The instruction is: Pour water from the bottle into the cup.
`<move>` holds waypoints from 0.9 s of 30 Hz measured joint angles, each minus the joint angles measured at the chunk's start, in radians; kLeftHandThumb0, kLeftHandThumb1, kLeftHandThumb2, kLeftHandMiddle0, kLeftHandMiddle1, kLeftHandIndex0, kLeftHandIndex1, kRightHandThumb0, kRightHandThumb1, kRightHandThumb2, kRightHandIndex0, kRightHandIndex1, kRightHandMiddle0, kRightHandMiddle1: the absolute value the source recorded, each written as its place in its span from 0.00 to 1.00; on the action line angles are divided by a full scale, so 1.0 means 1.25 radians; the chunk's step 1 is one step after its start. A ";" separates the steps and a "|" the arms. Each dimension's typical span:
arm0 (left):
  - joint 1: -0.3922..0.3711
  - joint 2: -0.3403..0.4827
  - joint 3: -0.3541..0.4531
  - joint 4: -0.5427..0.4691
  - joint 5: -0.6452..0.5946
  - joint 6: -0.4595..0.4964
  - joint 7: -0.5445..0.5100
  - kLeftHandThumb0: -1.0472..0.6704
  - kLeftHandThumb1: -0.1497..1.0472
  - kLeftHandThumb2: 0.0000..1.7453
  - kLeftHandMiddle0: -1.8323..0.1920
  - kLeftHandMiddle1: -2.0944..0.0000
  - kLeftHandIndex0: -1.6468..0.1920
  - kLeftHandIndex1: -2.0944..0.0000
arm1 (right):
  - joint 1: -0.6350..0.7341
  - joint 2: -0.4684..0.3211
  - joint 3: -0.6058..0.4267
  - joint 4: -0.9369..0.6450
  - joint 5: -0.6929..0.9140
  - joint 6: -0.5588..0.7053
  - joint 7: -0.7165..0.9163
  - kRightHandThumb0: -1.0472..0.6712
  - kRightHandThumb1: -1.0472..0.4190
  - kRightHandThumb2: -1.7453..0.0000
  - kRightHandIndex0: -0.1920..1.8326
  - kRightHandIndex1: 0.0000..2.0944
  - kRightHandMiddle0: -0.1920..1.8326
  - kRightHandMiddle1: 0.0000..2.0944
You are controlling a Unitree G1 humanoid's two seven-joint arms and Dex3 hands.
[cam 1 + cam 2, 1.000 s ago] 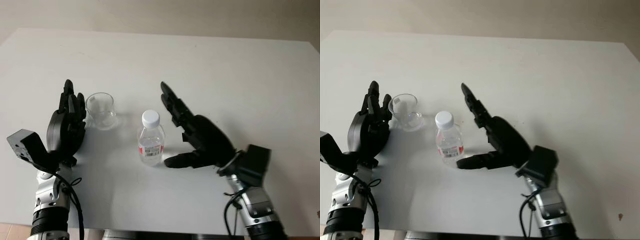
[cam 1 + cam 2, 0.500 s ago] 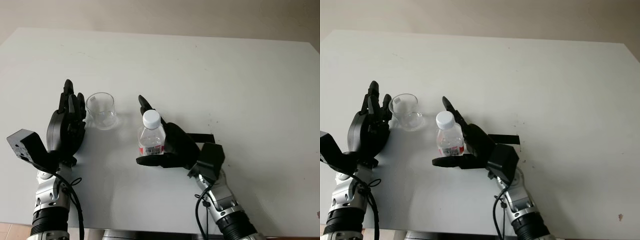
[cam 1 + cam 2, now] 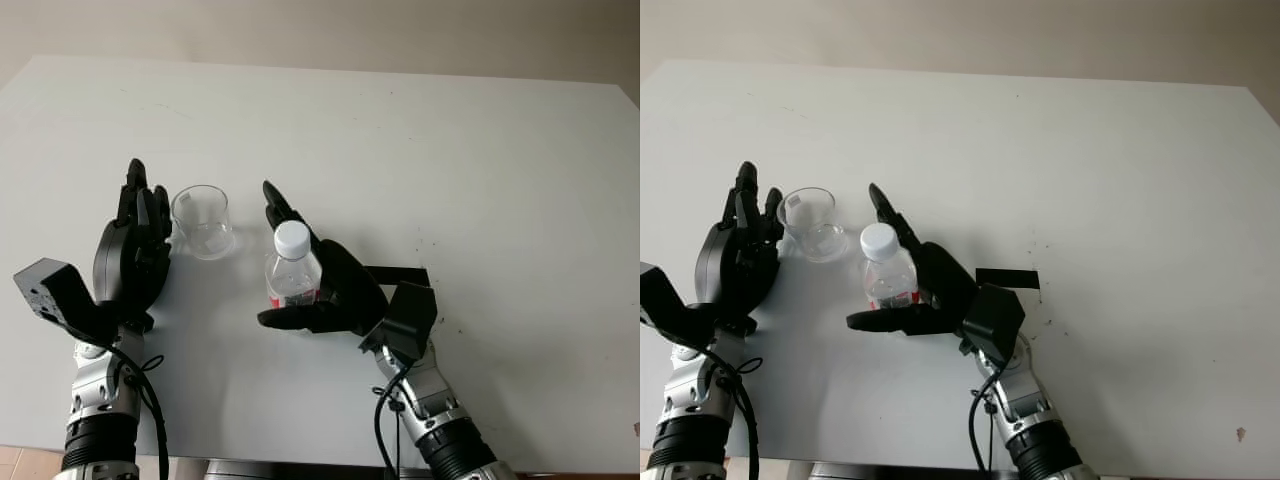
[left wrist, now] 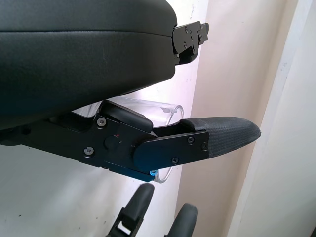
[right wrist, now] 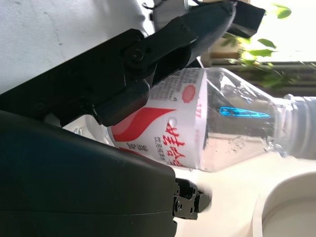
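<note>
A small clear water bottle (image 3: 292, 272) with a white cap (image 3: 292, 237) and a red-and-white label stands upright at the middle of the white table (image 3: 460, 150). My right hand (image 3: 275, 258) is open around the bottle: its fingers run up behind it and its thumb crosses the front low down. The right wrist view has the bottle (image 5: 212, 128) pressed against the palm. An empty clear cup (image 3: 203, 222) stands just left of the bottle. My left hand (image 3: 140, 215) is open and upright beside the cup's left side, with the cup (image 4: 160, 111) close to its thumb.
A short strip of black tape (image 3: 398, 272) lies on the table just right of my right hand. The table's front edge runs close below both wrists. Its far and right parts are bare white surface.
My right hand swung in from the right and moved in around the bottle, then shifted it slightly left toward the cup. The left hand and the cup have not moved.
</note>
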 measured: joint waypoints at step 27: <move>-0.006 -0.008 0.001 0.008 0.003 -0.020 0.014 0.13 1.00 0.34 1.00 1.00 1.00 1.00 | -0.040 -0.087 0.061 -0.043 -0.095 -0.028 0.095 0.38 0.03 0.97 0.99 1.00 0.98 1.00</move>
